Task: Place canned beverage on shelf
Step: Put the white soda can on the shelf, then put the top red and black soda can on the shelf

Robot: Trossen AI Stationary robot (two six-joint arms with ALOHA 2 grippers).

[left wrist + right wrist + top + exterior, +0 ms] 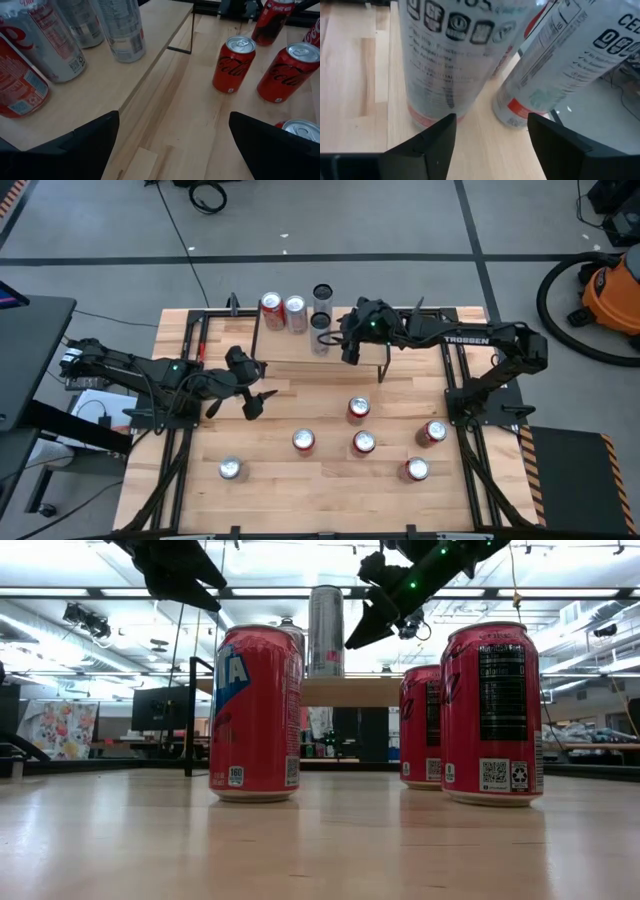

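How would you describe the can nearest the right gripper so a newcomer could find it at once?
Find the shelf at the table's far edge; four cans stand on it. The right gripper hovers beside a tall slim silver can, the nearer of two such cans. Unlike the two shorter cans farther along, it is slim and pale.

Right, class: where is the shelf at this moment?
In the high view, the shelf stands along the table's far edge, near the middle, carrying four cans. The right end effector hovers over it beside the tall silver cans.
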